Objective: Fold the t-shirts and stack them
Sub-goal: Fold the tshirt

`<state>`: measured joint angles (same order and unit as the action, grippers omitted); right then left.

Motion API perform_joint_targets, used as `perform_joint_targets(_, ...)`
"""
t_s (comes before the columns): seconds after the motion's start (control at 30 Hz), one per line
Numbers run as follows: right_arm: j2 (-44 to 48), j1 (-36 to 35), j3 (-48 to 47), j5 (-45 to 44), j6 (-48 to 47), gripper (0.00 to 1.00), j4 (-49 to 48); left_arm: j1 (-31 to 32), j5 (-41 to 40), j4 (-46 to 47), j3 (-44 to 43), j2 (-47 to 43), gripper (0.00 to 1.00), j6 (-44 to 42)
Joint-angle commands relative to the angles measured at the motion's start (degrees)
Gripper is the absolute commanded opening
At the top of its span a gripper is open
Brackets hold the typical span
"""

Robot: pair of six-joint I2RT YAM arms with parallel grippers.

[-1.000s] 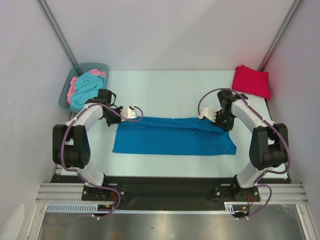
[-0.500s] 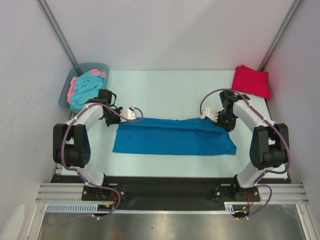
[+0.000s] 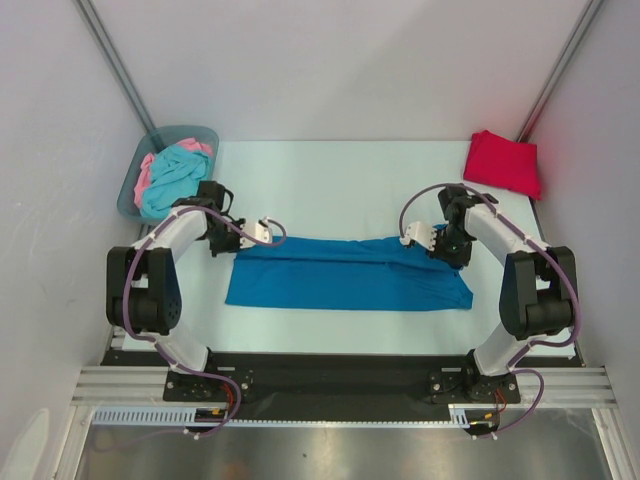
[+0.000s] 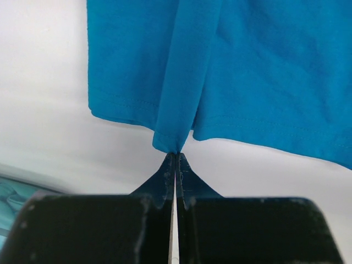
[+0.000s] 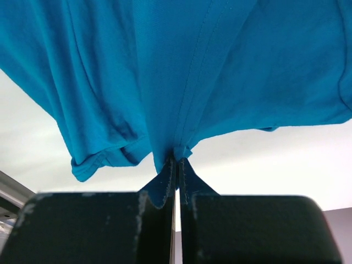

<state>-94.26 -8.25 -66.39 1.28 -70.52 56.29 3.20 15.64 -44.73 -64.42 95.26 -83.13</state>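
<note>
A deep blue t-shirt (image 3: 350, 282) lies on the table as a long folded strip running left to right. My left gripper (image 3: 258, 240) is at the strip's far left corner. In the left wrist view it (image 4: 175, 155) is shut on a pinched fold of the blue cloth (image 4: 247, 66). My right gripper (image 3: 420, 243) is at the far right end, and it (image 5: 177, 160) is shut on a bunched seam of the same shirt (image 5: 220, 66). A folded red t-shirt (image 3: 503, 162) lies at the back right corner. Turquoise (image 3: 170, 178) and pink (image 3: 146, 172) t-shirts sit crumpled in the bin.
The grey-blue plastic bin (image 3: 196, 133) stands at the back left corner, just behind my left arm. White walls close in the table on both sides and at the back. The arm bases are bolted at the near edge.
Both grippers stay shut on the blue shirt. The right one has drifted slightly nearer, and so has the left one.
</note>
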Motion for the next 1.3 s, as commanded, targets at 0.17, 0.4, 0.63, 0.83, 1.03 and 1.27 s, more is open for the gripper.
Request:
perform_joint_targets(0.17, 3.6, -0.8, 2.3, -3.0, -0.9, 0.00, 2.1, -0.3, 1.2, -5.5, -1.6, 0.9, 0.00, -2.4)
perform_joint_targets(0.4, 4.3, -1.5, 3.3, -3.1, -0.2, 0.00, 1.8, -0.2, 1.9, -6.4, -1.8, 1.4, 0.00, -2.2)
perform_joint_targets(0.63, 4.4, -1.9, 4.2, -3.4, -0.1, 0.00, 1.5, -0.1, 2.1, -7.5, -1.8, 1.5, 0.00, -2.6)
perform_joint_targets(0.83, 4.2, -1.9, 4.4, -3.7, 0.0, 0.00, 1.3, 0.0, 2.3, -8.9, -1.8, 1.5, 0.00, -2.9)
perform_joint_targets(1.03, 4.2, -2.6, 5.0, -3.6, 0.7, 0.00, 1.2, 0.5, 2.4, -9.1, -1.4, 2.1, 0.00, -2.6)
perform_joint_targets(1.27, 2.9, -4.0, 6.1, -3.2, 2.1, 0.00, 0.0, 1.2, 2.1, -9.1, -2.2, 4.0, 0.00, -1.8)
